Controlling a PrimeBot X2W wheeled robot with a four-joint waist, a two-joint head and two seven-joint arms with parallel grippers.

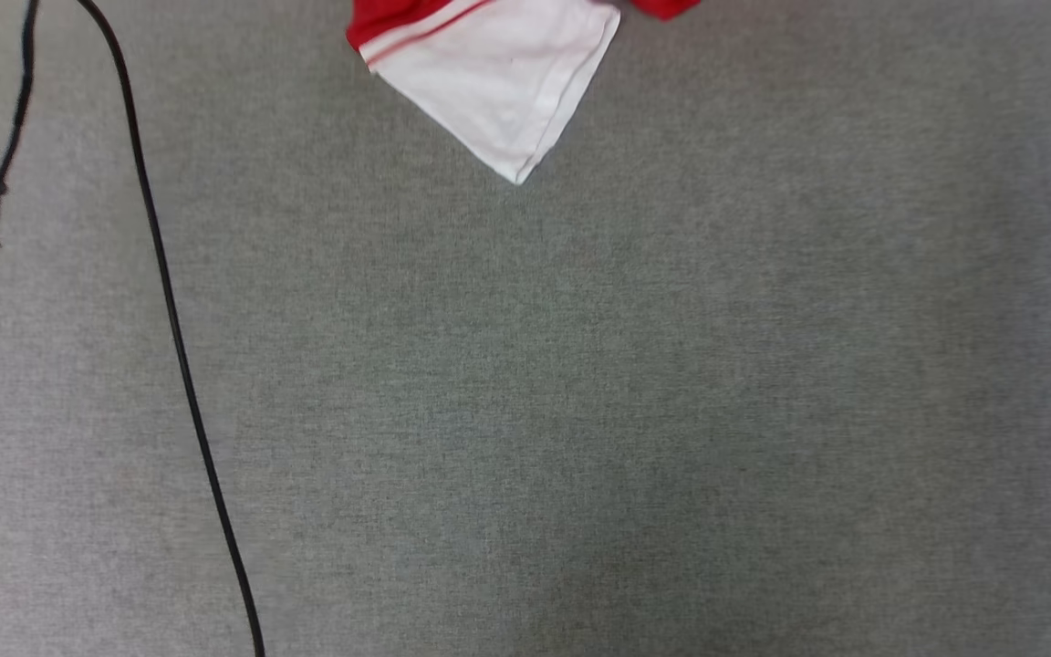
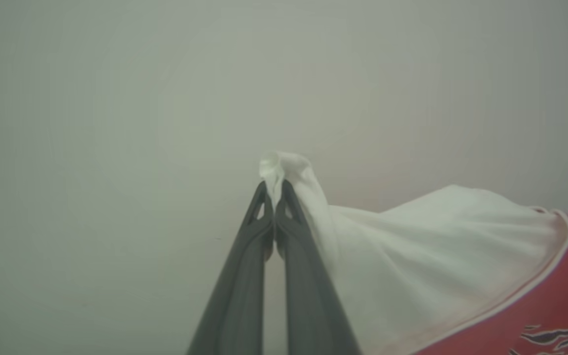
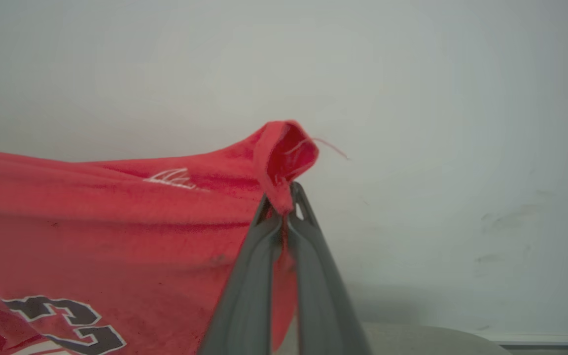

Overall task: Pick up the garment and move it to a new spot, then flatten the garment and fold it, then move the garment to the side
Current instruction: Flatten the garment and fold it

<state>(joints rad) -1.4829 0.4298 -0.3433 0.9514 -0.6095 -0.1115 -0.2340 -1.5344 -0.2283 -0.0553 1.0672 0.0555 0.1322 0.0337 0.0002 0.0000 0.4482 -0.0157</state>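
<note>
left gripper point(image 2: 275, 186) and right gripper point(image 3: 283, 198) pinch the garment point(image 3: 116, 222) — lettering point(image 3: 62, 315) cropped, unreadable.

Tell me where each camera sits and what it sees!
Head view: on the head, facing down at a grey cloth-covered table top, a black cable and the garment at the top edge.
Left wrist view: on the left wrist, facing a pale wall; left end effector shut on the white sleeve.
Right wrist view: on the right wrist, facing a pale wall; right end effector shut on red fabric.
Shared: all three show the garment.
</note>
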